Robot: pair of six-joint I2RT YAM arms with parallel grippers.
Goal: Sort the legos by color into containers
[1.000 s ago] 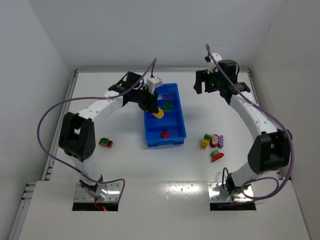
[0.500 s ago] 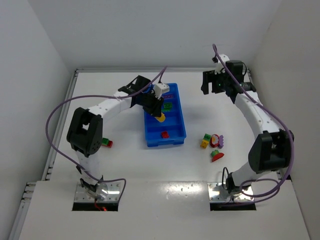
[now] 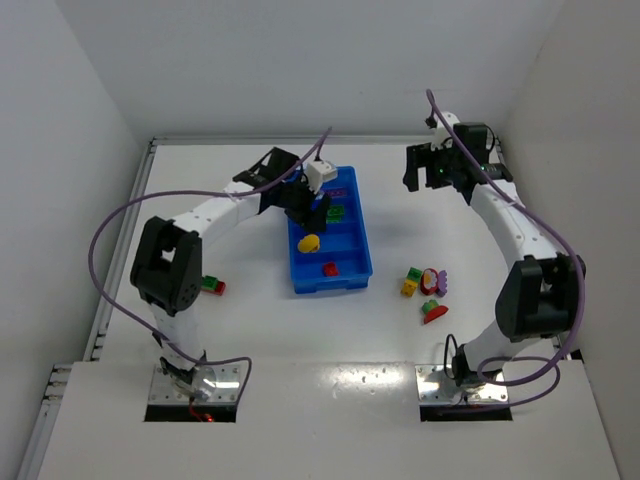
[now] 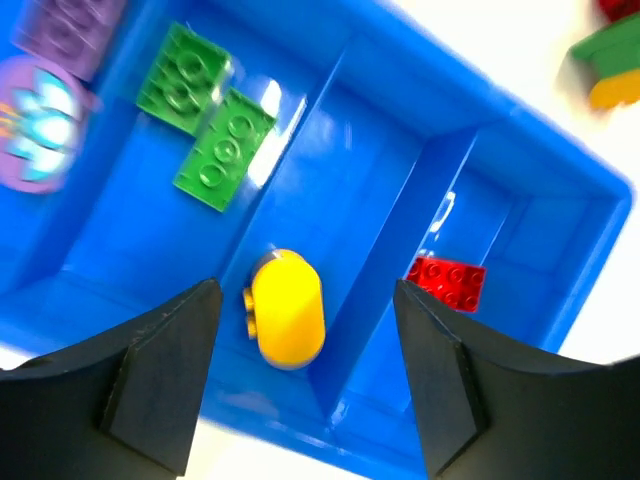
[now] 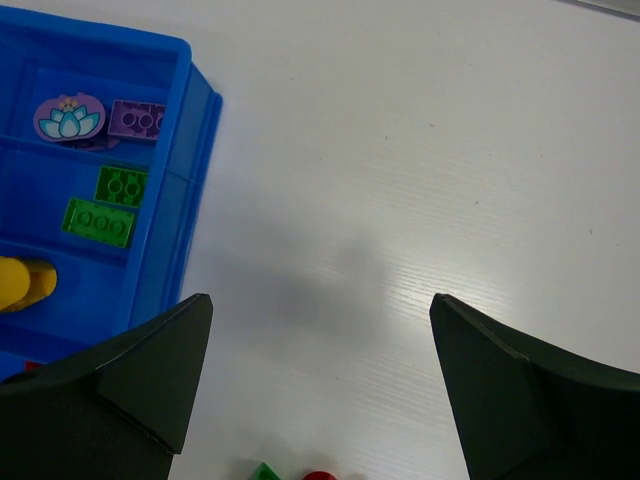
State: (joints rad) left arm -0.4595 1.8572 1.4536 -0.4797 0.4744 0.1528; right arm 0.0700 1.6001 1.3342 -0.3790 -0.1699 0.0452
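The blue tray [image 3: 331, 286] holds the containers, its compartments side by side. My left gripper [image 3: 311, 205] hangs open above it, and a rounded yellow lego [image 4: 287, 308] lies free in the compartment below, between the fingers but untouched. A red lego [image 4: 446, 283] lies one compartment over. Two green legos [image 4: 208, 130] share another, and purple pieces [image 4: 38, 150] fill the far one. My right gripper [image 3: 426, 172] hovers open over bare table right of the tray [image 5: 200, 110], holding nothing.
Loose legos lie on the table: a red-and-green one [image 3: 211, 285] left of the tray, and a cluster of yellow, red, purple and green pieces [image 3: 426, 283] with a red-green one [image 3: 435, 313] just below it. White walls enclose the table.
My left gripper has opened and let go of the yellow lego, which now lies in the tray. The right gripper has moved a little to the right and opened a little wider.
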